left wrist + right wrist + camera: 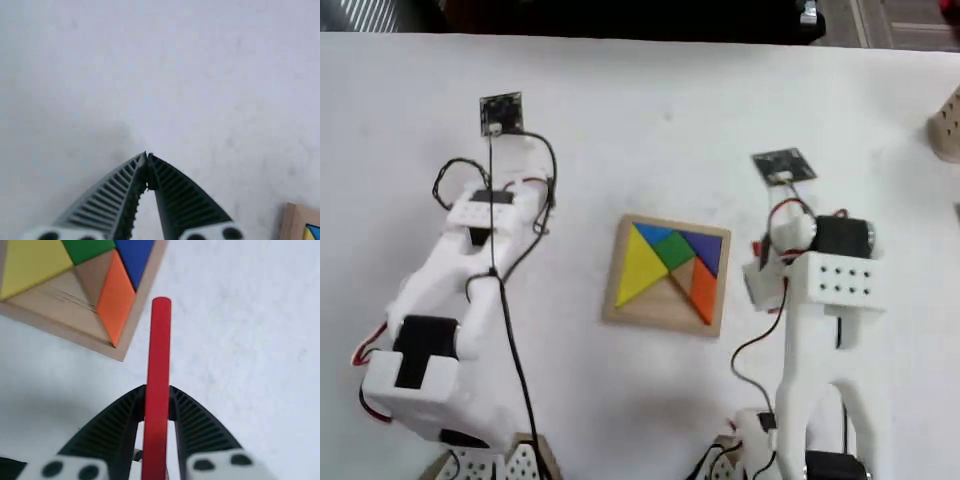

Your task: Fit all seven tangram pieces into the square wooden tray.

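The square wooden tray (665,318) lies mid-table between the arms. In it are a yellow triangle (640,265), a green piece (672,250), a light blue piece (655,233), a blue triangle (705,248) and an orange parallelogram (703,290); bare wood shows in its near part. My right gripper (157,388) is shut on a red piece (159,340), held edge-on just off the tray's corner (120,356) beside the orange piece (116,297). My left gripper (147,156) is shut on nothing over bare table, with a tray corner (299,222) off to one side.
The left arm (460,270) stands left of the tray, the right arm (825,300) right of it, both trailing black cables. A perforated wooden object (947,125) sits at the far right edge. White tabletop surrounds the tray.
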### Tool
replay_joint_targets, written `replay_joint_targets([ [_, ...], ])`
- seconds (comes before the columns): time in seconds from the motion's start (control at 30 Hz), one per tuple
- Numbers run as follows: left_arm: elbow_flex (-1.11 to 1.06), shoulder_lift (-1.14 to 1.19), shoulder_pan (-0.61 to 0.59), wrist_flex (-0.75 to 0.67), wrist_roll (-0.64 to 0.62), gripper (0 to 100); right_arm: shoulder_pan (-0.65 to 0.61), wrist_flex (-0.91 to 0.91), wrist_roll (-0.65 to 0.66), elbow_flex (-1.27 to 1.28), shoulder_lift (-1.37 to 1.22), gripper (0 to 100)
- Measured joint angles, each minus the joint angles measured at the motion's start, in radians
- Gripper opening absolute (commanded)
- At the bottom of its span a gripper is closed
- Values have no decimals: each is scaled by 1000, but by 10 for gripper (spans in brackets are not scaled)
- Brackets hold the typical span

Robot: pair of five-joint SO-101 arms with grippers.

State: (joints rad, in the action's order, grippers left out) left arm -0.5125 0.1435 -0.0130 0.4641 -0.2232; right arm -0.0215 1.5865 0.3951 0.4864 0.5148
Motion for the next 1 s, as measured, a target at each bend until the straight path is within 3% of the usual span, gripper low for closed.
replay_joint_targets([
  [0.4,0,0,0,0,0,24,-489,-195,49,80,-74,20],
  [0.53,0,0,0,0,0,24,-543,-318,54,137,-167,35],
  [0.77,0,0,0,0,0,24,-552,-411,57,114,-387,245],
  [1.0,0,0,0,0,0,24,-549,-365,57,31,-462,222],
])
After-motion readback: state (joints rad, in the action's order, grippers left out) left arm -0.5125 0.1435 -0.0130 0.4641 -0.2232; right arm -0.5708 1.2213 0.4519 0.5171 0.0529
